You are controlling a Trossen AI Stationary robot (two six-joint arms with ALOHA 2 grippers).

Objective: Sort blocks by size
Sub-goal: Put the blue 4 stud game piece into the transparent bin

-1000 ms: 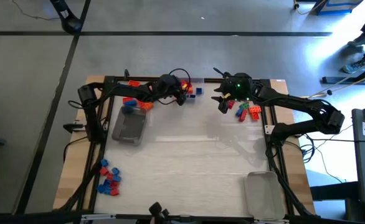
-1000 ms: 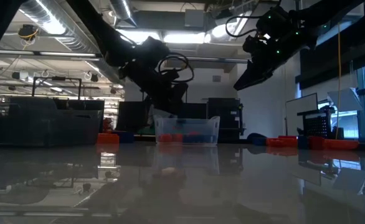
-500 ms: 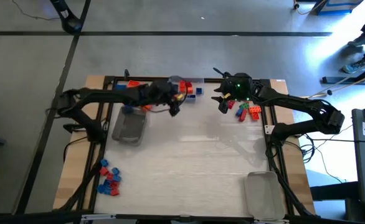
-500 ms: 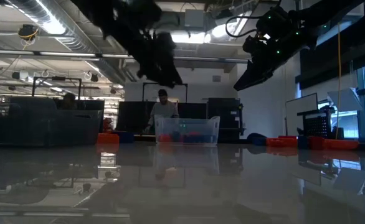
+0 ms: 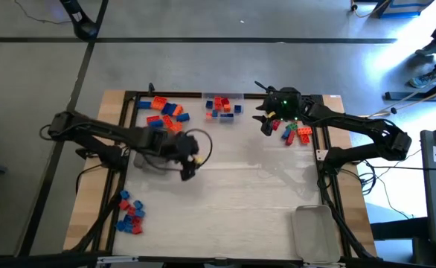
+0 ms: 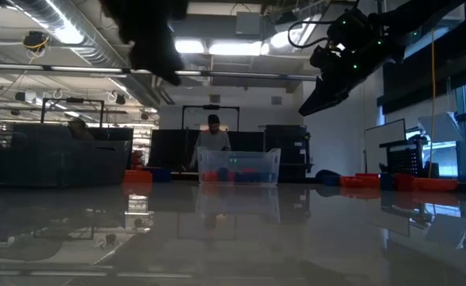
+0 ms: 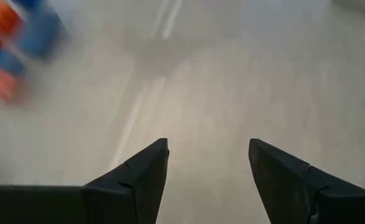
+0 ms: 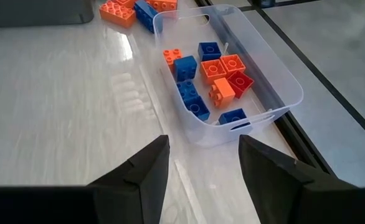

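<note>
Clear tray (image 8: 266,93) holding blocks (image 8: 210,74); right gripper (image 5: 265,124) beside it and left gripper (image 5: 187,170) farther off, both spread, empty.

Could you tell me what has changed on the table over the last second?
The left gripper has swung away from the clear tray at the far edge, back toward the table's middle, open and empty. The right gripper stayed beside its blocks; tray and block piles are unmoved.
</note>
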